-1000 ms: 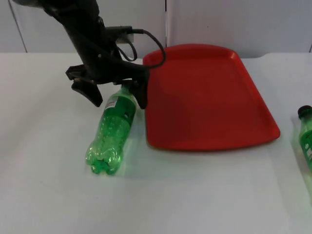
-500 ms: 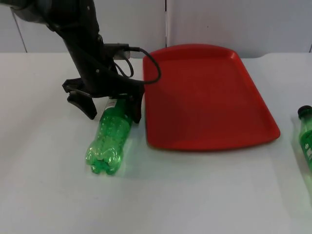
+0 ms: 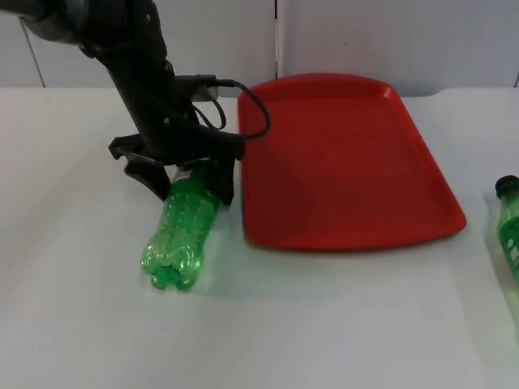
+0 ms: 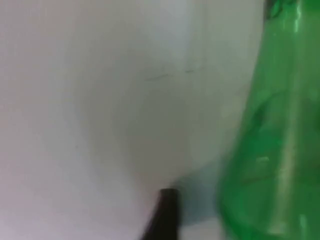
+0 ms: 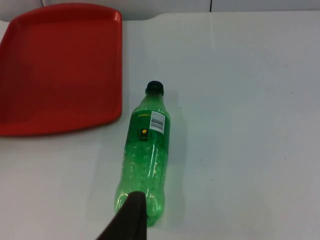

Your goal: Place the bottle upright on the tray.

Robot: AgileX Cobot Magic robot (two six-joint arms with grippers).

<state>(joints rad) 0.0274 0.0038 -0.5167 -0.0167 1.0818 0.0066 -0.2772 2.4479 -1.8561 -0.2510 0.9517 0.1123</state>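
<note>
A green plastic bottle (image 3: 182, 232) lies on its side on the white table, just left of the red tray (image 3: 349, 162), base toward the table's front edge. My left gripper (image 3: 189, 186) is open and low over the bottle's shoulder, one finger on each side; the cap and label are hidden under it. In the left wrist view the green bottle (image 4: 272, 150) lies beside a black fingertip (image 4: 162, 215) with a gap of table between them. My right gripper (image 5: 131, 220) waits above the base of a second green bottle (image 5: 145, 150).
The second bottle (image 3: 510, 231), black-capped and labelled, lies at the top view's right edge, right of the tray. The tray (image 5: 55, 65) has nothing on it. The grey partition wall (image 3: 340, 36) stands right behind it. Bare table stretches along the front.
My left gripper has come down and forward over the bottle's neck and shoulder, covering the label, and its fingers have drawn slightly closer together. The bottle has not moved.
</note>
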